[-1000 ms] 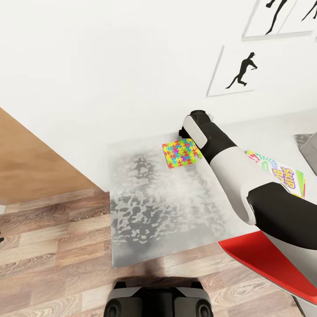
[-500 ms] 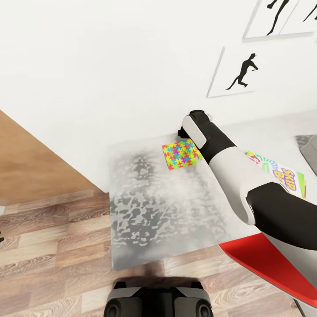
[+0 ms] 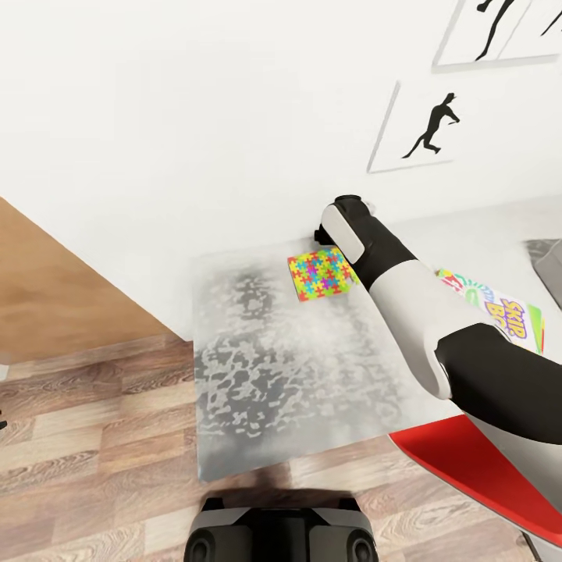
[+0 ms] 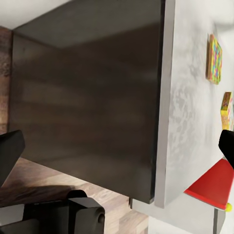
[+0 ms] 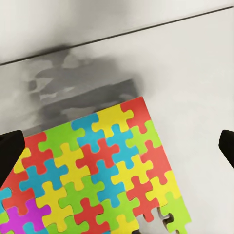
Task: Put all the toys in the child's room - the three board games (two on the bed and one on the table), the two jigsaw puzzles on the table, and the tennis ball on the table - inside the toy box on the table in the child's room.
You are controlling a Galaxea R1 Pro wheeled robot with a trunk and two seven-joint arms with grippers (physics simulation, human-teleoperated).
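Right hand (image 5: 117, 146), fingers spread wide, is hovering over jigsaw puzzle (image 3: 321, 272) lying on counter (image 3: 273, 367); Skip-Bo box (image 3: 499, 308) at 3 o'clock. Left hand state: open, empty.

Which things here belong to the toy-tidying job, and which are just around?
Job:
jigsaw, under the right gripper
Skip-Bo box
red toy box
table

Just around:
silhouette pictures
floor
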